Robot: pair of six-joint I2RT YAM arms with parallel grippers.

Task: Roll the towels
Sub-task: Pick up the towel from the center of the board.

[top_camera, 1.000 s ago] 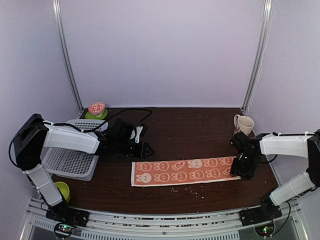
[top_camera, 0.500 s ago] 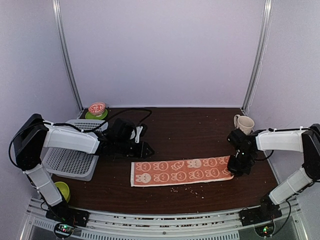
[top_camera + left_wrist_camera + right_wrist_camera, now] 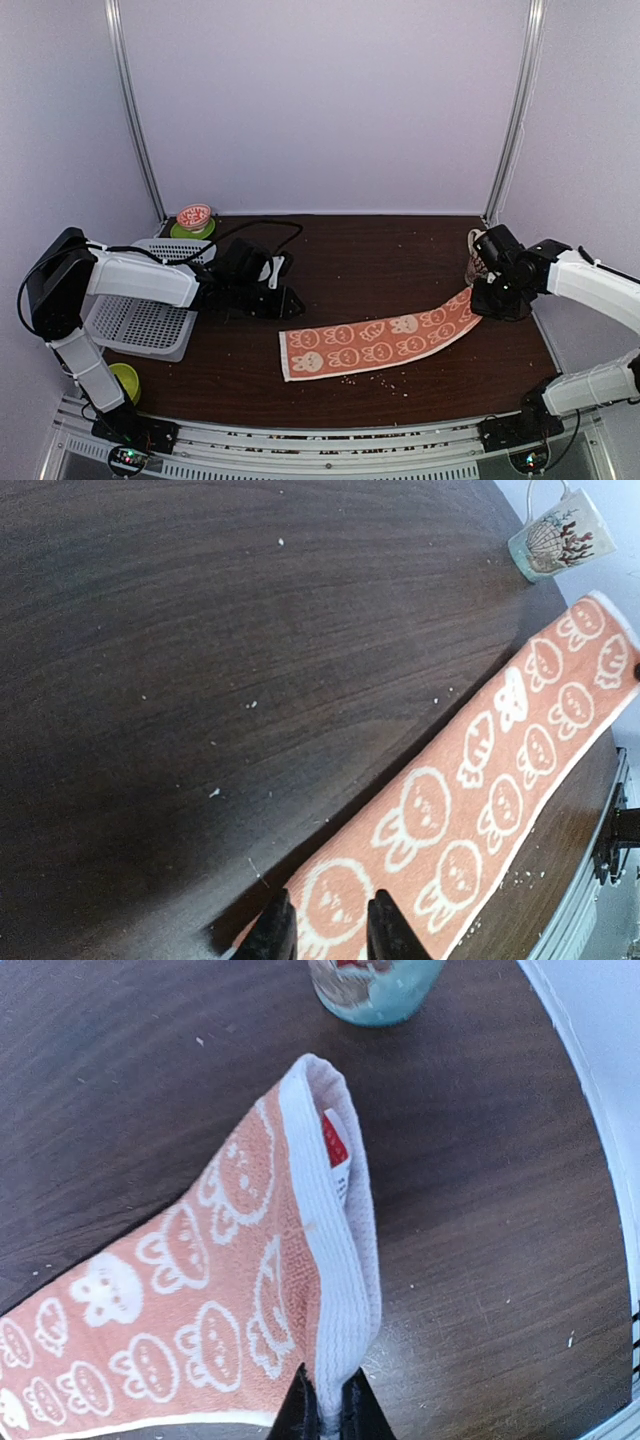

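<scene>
Right wrist: right tool (image 3: 325, 1405) clamps the orange rabbit-print towel (image 3: 200, 1290), end raised; left tool (image 3: 330, 927) stands slightly parted.

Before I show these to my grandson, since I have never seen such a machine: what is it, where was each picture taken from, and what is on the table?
These are two robot arms bolted at the near edge of a dark brown wooden table. The wide picture comes from a fixed camera above and behind them. The other two come from a camera on each wrist. On the table are an orange cloth towel with cream rabbit prints, a pale mug with a shell drawing and a white perforated plastic tray. The right claw pinches one end of the towel and holds it raised. The left claw hovers open near the other end, holding nothing.
</scene>
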